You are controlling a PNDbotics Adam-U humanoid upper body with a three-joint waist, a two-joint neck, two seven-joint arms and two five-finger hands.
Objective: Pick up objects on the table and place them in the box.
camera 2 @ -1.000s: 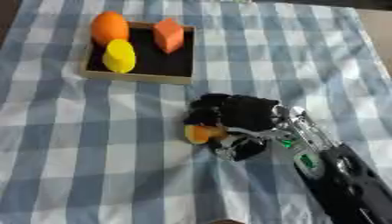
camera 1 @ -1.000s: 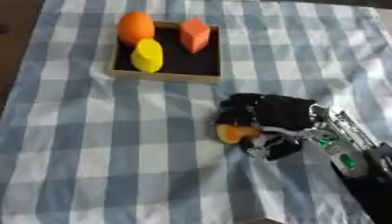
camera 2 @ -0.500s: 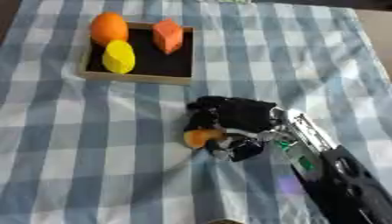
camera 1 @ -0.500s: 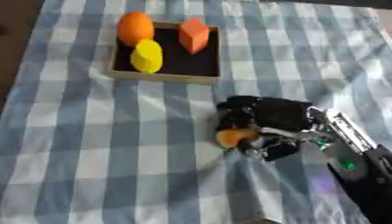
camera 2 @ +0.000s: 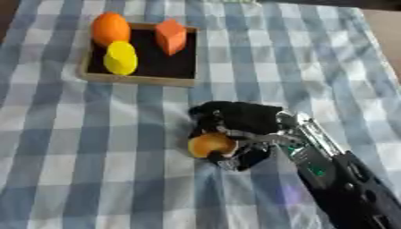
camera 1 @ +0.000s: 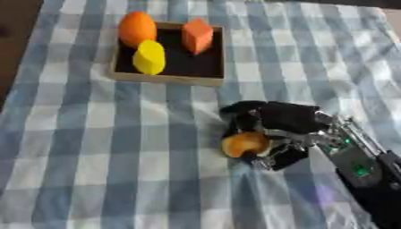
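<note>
A small golden-brown bread roll (camera 1: 244,144) sits just above the blue checked cloth, with my right hand (camera 1: 286,120) shut on it, fingers curled over its top and thumb beneath. The arm runs in from the lower right. The shallow wooden box (camera 1: 167,78) with a black floor lies at the upper left. It holds an orange ball-shaped fruit (camera 1: 137,28), a yellow lemon-like piece (camera 1: 149,57) and an orange-red block (camera 1: 197,36). My left hand shows in neither view.
The checked cloth (camera 1: 94,156) covers the whole table and is wrinkled around my hand. A dark table edge (camera 1: 15,53) runs along the far left.
My right hand has closed round the bread roll and drawn it slightly toward me. The box and its contents have not moved.
</note>
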